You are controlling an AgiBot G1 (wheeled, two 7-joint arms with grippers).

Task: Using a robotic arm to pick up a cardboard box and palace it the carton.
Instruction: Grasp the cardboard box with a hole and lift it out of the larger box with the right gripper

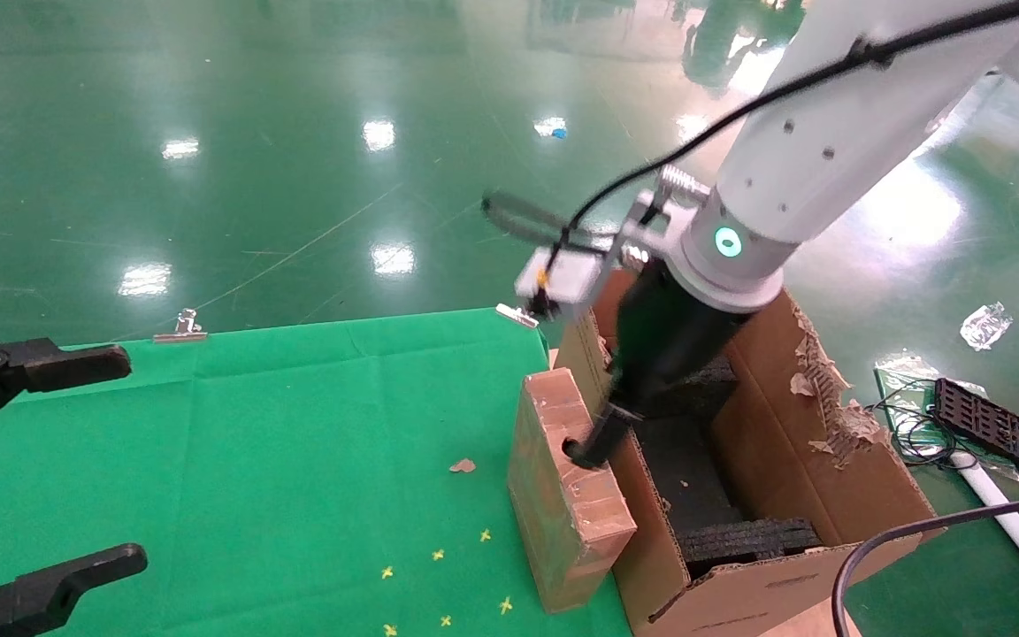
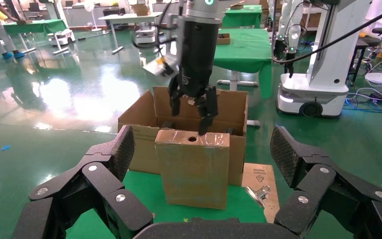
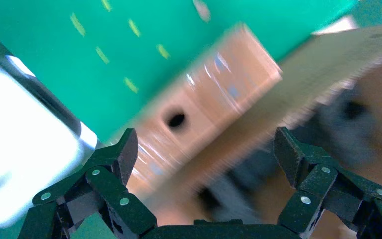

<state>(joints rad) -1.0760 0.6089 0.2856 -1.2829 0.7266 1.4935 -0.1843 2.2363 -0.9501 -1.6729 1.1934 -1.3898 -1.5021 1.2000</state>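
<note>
Spread wide, the right gripper (image 3: pixel 201 164) hangs on the white arm (image 1: pixel 828 133) just above the box (image 1: pixel 563 495), holding nothing. From its own wrist camera the two black fingers (image 3: pixel 107 172) stand far apart, with the box top (image 3: pixel 204 114) and its round hole (image 3: pixel 175 119) showing between them. The left wrist view shows the same gripper (image 2: pixel 193 107) from the front, its fingertips hanging just above the box's taped top edge (image 2: pixel 193 139), one tip close by the hole; whether it touches cannot be told.

Nearest the robot, the left gripper (image 1: pixel 41 460) sits at the left edge of the head view, over the green cloth (image 1: pixel 297 442), fingers open and empty, well apart from the box.

Upright on the cloth stands the box, at the table's right edge, its side right against the carton's (image 1: pixel 828 478) near wall. The carton stands open just beyond, ragged flaps up and black foam (image 1: pixel 695 495) inside. The arm's black wrist (image 1: pixel 669 336) reaches down over the carton's mouth.

Small yellow marks (image 1: pixel 439 556) dot the cloth near the box. Beyond the table lies a glossy green floor (image 1: pixel 297 133).
</note>
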